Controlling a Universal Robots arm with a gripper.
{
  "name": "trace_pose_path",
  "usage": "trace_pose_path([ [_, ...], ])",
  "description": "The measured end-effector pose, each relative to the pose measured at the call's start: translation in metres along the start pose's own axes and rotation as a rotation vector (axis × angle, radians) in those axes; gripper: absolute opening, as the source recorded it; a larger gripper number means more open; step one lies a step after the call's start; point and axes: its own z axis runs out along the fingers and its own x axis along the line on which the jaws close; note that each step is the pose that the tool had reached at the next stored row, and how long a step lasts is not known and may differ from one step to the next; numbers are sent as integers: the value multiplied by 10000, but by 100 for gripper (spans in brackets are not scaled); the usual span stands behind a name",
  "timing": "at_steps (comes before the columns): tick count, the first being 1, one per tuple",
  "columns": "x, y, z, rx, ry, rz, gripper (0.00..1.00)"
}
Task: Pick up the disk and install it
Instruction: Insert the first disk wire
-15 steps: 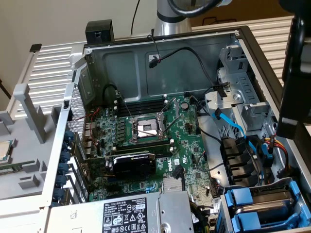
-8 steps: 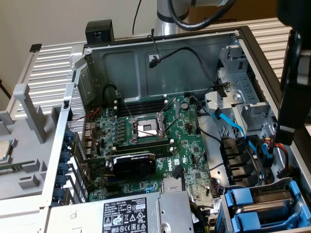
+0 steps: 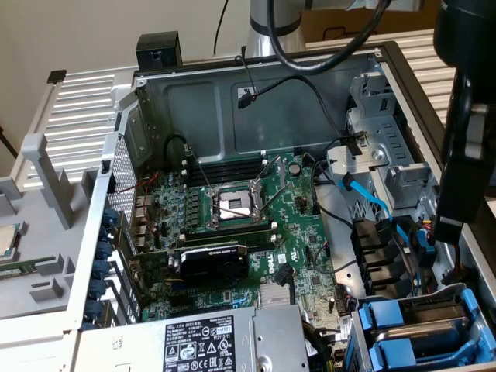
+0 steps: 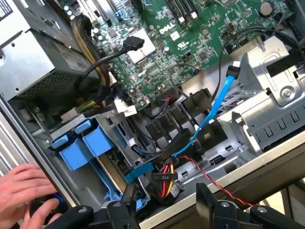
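- Computer case (image 3: 201, 108) lies open; blue drive bays (image 3: 411, 329) occupy one corner.
- Gripper (image 4: 166, 198) hovers near that corner, jaws apart, empty.
- Hand (image 4: 24, 191) at case edge, possibly holding something.

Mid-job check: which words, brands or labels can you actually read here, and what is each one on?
"DELL": white print on the green motherboard.
"NVIDIA", as best it reads: small strip on the black graphics card.
Power supply label: black-and-white symbols and fine print, too small to read.
Other board markings: too small to read.
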Motion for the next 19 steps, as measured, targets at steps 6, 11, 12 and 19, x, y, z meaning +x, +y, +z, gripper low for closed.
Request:
trace_pose_path([
  [6, -7, 14, 107, -58, -89, 9, 61],
  [11, -9, 20, 145, -84, -127, 12, 61],
  [12, -6, 26, 149, -87, -132, 11, 61],
  [19, 16, 69, 208, -96, -147, 13, 61],
])
